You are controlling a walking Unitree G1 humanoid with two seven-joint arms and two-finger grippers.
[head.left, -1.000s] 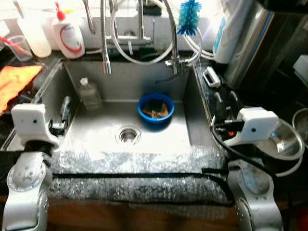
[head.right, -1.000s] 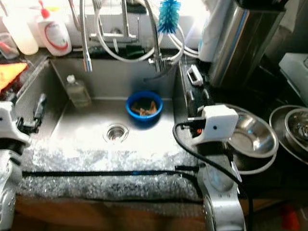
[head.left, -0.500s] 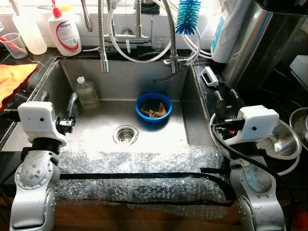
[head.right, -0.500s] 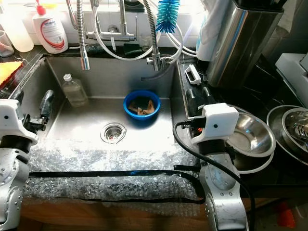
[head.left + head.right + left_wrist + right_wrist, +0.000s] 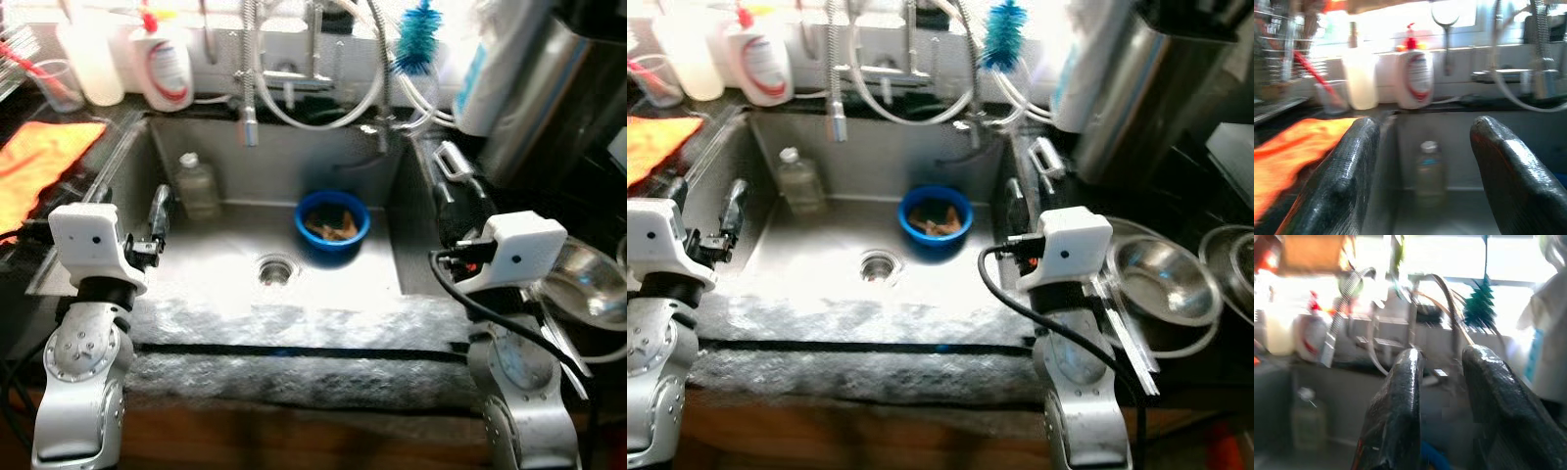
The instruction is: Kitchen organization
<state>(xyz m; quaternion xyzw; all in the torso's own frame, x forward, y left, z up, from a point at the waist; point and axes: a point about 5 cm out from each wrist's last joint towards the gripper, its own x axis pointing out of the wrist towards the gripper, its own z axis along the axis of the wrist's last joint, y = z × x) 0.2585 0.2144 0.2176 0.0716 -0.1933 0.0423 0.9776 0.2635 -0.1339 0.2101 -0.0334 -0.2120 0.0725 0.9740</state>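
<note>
Left gripper (image 5: 1420, 191) spread wide, empty, held at the sink's (image 5: 392, 245) left edge, aimed at the small clear bottle (image 5: 199, 186) standing by the back-left wall; right gripper (image 5: 1442, 421) parted, empty, at the right rim. Likely repositioning stage (frames blurred); blue bowl (image 5: 333, 225) of scraps behind the drain. Next: keep both grippers up, open and empty.

Brushed steel sink (image 5: 206, 284), glossy blue plastic bowl (image 5: 332, 223), shiny metal bowl (image 5: 1162, 282), clear plastic bottle (image 5: 198, 186), orange cloth (image 5: 34, 168)
</note>
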